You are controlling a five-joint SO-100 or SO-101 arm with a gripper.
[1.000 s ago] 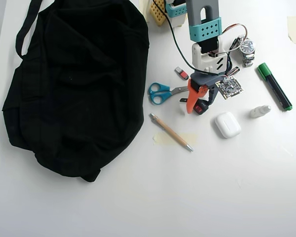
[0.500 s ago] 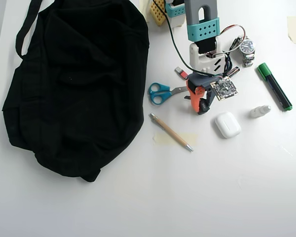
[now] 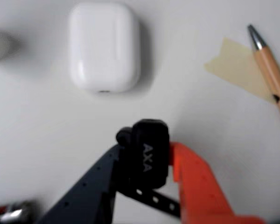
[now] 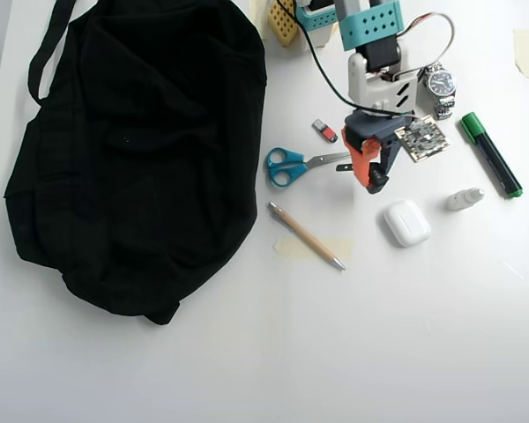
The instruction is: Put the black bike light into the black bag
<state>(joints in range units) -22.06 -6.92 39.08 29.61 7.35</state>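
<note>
In the overhead view the black bag [image 4: 132, 150] fills the left of the white bench [image 4: 273, 352], slumped and soft, its strap looping off the top left corner; no open mouth can be made out from above, so where the opening lies is uncertain; well apart to its right stands the pincer [image 4: 373, 174], with blue-handled scissors [image 4: 291, 165] and a pencil [image 4: 305, 235] lying between the two, so the coming carry runs leftward across that view, over both of them, toward the bag. In the wrist view the pincer [image 3: 147, 161] is closed narrowly on the black bike light [image 3: 148, 157]: the dark jaw presses it from the left, the orange jaw from the right, and the small block sits at the tips with white lettering on the face turned to the camera; its long axis appears to run along the jaws, from the wrist out toward the tips, and its perforated strap tail trails back and to the right beneath the orange jaw; whether the light is clear of the bench or resting on it is hard to tell, since the frame is soft. Ahead of the tips lies a white earbud case [image 3: 104, 46], apart from the light; further right a patch of tape [image 3: 238, 67] and the pencil's tip reach in from the edge.
</note>
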